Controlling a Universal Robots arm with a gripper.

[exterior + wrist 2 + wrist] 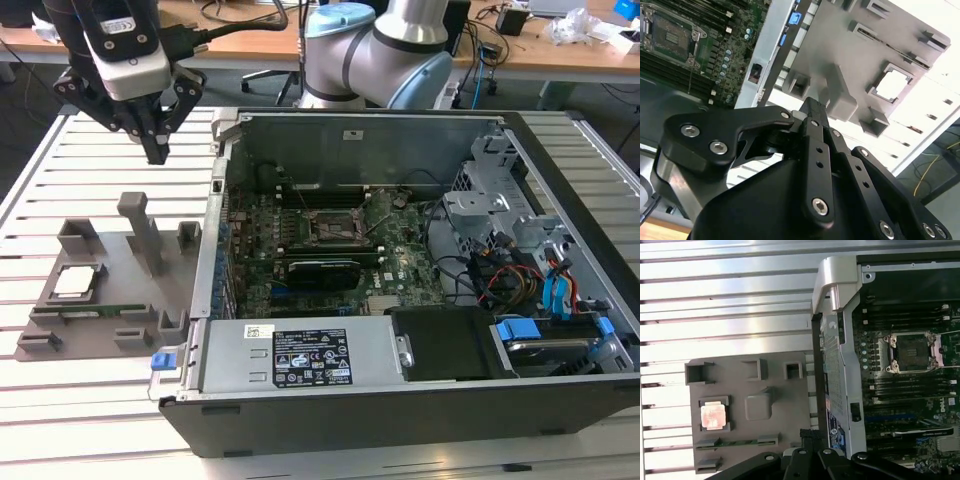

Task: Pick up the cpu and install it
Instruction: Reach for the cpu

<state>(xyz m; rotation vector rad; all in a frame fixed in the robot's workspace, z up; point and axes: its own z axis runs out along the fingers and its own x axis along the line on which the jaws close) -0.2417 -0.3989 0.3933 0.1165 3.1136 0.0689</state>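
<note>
Both wrist views down onto tray (pixel 840 30) (pixel 790 405)

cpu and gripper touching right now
Apart. The exterior view shows the gripper hanging in the air above the grey tray, with clear open space between it and the cpu lying in a tray pocket.

My claw (pixel 157 152) is matt black, its links studded with bright steel screw heads (pixel 820 206). Below me, the cpu (pixel 80 281) has a pale satin metal top, and its holder (pixel 105 262) is dull grey plastic. The slatted table (pixel 50 180) beneath is smooth, shiny metal. The case (pixel 340 135) beside me is flat grey sheet metal.
</note>
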